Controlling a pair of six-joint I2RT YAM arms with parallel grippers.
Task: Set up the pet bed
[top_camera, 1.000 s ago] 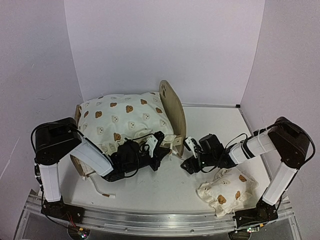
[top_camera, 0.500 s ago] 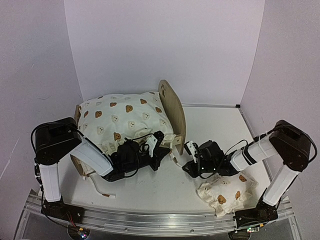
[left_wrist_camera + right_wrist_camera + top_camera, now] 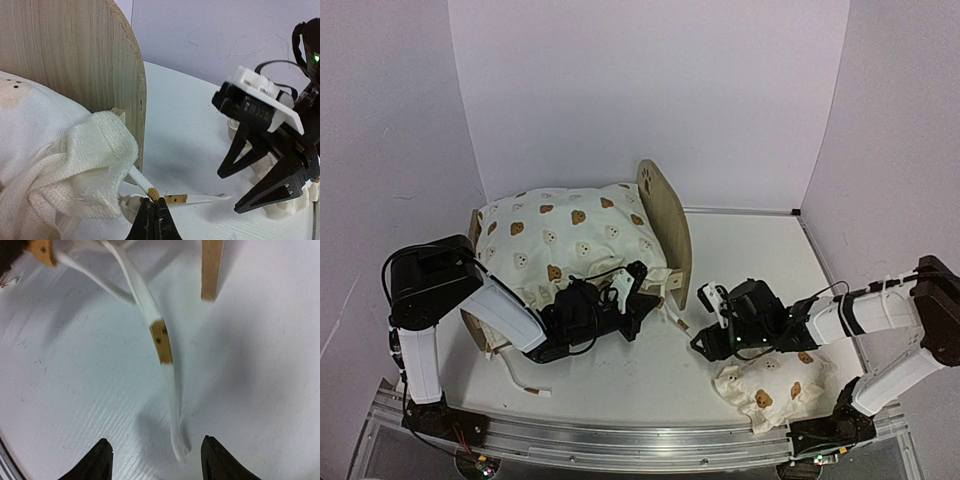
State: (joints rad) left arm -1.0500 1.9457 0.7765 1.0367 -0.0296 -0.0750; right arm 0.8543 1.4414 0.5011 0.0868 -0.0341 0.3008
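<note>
My white desk [image 3: 750, 250] holds the pet bed [image 3: 667, 215] left of centre in the frame. A small bear-print pillow [image 3: 775, 385] lies at lower right, the end of a cushion tie [image 3: 173, 405] trails at centre, and another white strap [image 3: 525, 380] lies lower left.

- A plain, matte, pale lilac back wall [image 3: 650, 90] closes the scene at 12 o'clock.
- The left wall [image 3: 380, 150] at 9 o'clock and the right wall [image 3: 900, 130] at 3 o'clock are the same colour. They meet the back wall at vertical corner seams.
- A white table [image 3: 750, 240] spreads from the centre toward 6 o'clock, and the wrist views show faint scuffs on it.
- An aluminium rail [image 3: 620, 445] runs along the table's near edge at 6 o'clock.
- The light is even, and shadows on the table are soft-edged.
</note>
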